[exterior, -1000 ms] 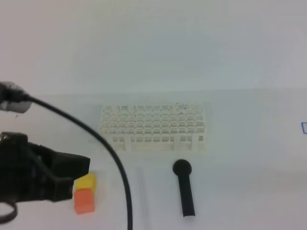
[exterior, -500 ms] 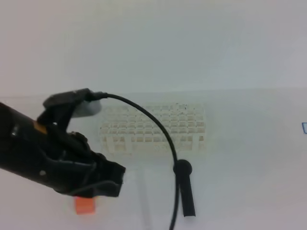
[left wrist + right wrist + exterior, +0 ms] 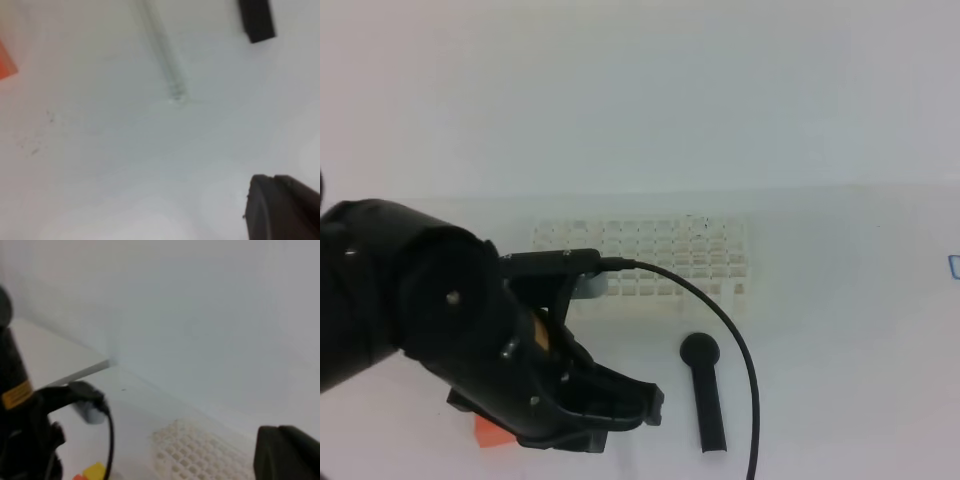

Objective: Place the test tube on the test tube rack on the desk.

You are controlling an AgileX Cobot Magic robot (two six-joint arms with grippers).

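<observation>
Clear test tube (image 3: 162,50) lies faint on the desk (image 3: 100,150); both arms' jaws together, empty.

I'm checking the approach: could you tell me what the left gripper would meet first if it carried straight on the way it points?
Probably the bare desk, just short of the test tube; depth is unclear.
</observation>
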